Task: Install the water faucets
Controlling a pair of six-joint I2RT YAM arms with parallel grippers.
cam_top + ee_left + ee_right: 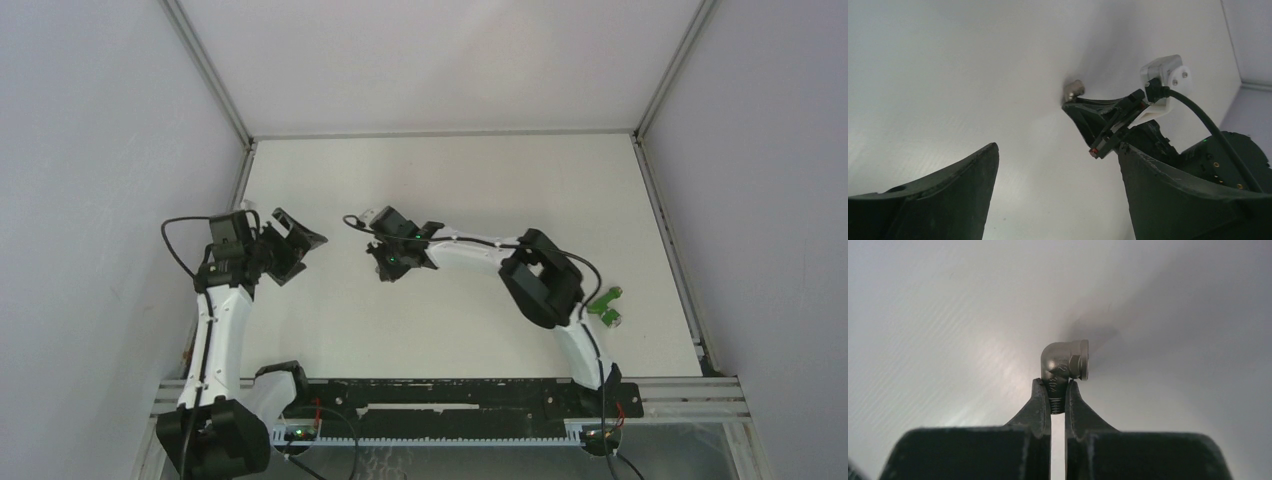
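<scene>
Our right fingers [1040, 405] clamp the elbow fitting [1066, 360] by its threaded stub, leaving its socket free; our left fingers [948, 190] gape near it.

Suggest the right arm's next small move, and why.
Probably carry the elbow fitting a short way toward the open left gripper for a handover. The right gripper is shut on its threaded end, the left one faces it with jaws wide, and the green tap lies unheld beside the right arm.
</scene>
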